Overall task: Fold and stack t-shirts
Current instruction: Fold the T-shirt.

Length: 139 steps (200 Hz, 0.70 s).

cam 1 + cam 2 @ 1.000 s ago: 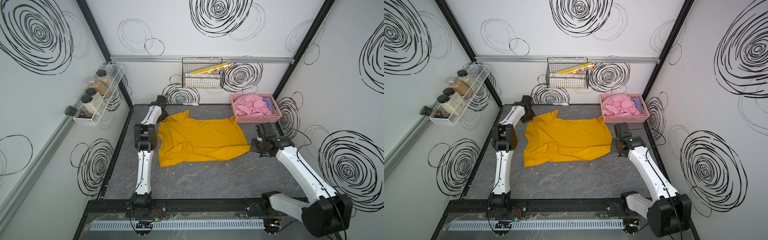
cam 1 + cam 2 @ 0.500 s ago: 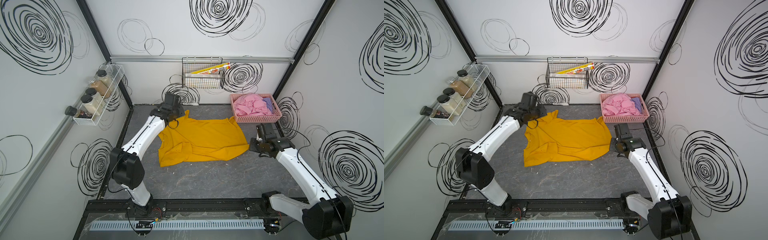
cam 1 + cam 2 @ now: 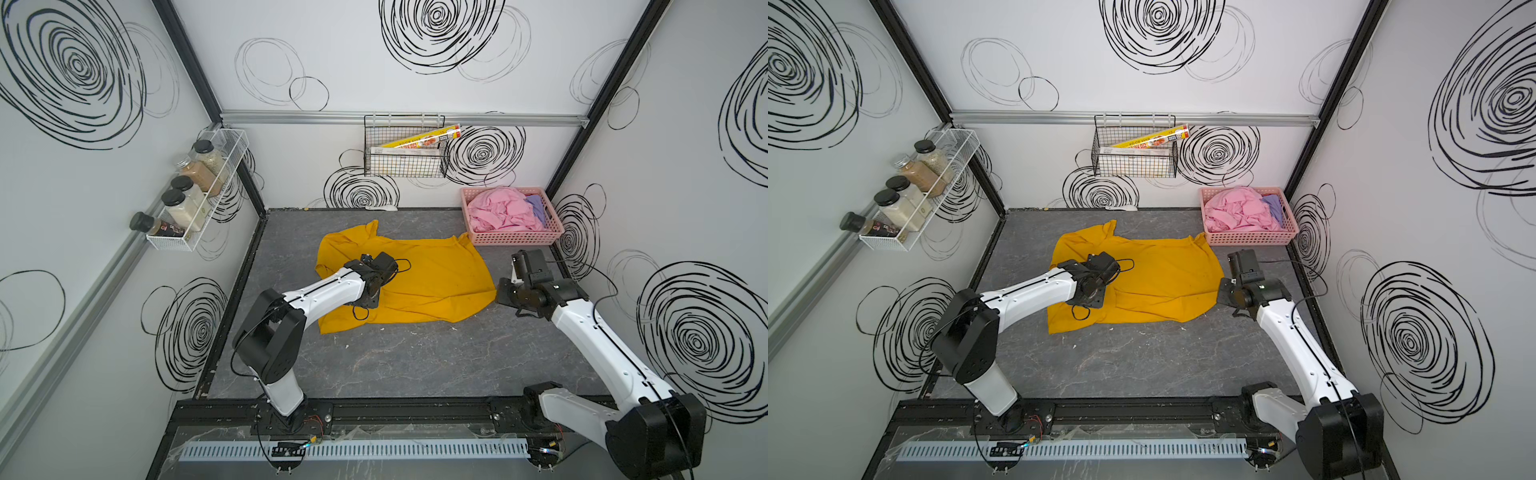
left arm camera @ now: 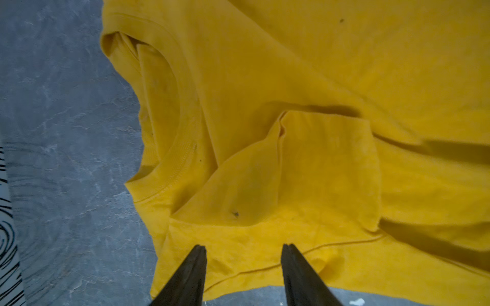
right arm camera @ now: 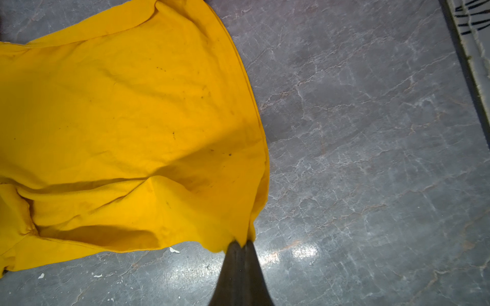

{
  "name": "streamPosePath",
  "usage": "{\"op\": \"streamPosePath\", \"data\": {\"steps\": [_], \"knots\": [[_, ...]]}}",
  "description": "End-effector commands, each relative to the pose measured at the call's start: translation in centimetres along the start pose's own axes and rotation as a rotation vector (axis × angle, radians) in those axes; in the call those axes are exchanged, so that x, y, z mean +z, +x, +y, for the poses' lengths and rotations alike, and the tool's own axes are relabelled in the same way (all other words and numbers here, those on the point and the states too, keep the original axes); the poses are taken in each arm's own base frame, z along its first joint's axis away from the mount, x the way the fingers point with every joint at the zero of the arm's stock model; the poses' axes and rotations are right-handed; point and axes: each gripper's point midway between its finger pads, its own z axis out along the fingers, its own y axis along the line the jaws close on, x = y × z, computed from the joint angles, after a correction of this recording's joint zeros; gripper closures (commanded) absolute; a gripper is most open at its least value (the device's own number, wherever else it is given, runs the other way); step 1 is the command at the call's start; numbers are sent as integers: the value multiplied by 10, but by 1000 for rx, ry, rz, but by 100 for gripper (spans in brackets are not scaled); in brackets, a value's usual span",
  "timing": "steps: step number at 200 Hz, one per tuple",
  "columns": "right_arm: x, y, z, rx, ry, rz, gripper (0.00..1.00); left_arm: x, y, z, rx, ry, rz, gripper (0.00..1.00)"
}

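Barely begun: yellow shirt lies spread, right gripper pinching its hem, left gripper half-open, empty; pink shirt and purple shirt wait in basket.

bright even light; glare on tabletop; wide-angle distortion.

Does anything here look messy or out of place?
The yellow shirt lies rumpled, not flat: one sleeve is flopped back over its body, and dark specks dot the cloth. Small white crumbs lie on the grey table beside its hem.
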Motion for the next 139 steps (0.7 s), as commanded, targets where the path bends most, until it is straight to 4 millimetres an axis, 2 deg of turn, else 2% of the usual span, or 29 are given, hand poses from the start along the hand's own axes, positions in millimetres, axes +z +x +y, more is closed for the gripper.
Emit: {"op": "streamPosePath", "data": {"steps": [1, 19, 50, 139], "knots": [[-3, -2, 0, 18, -12, -26, 100, 7, -1, 12, 42, -90, -10, 47], [-4, -2, -2, 20, -8, -34, 100, 15, 1, 3, 48, -63, 11, 47], [-7, -3, -4, 20, -2, -46, 100, 16, -4, -14, 55, -19, 11, 48], [-8, -2, -6, 25, 5, -51, 100, 45, 6, -13, 117, -115, 56, 53]]}}
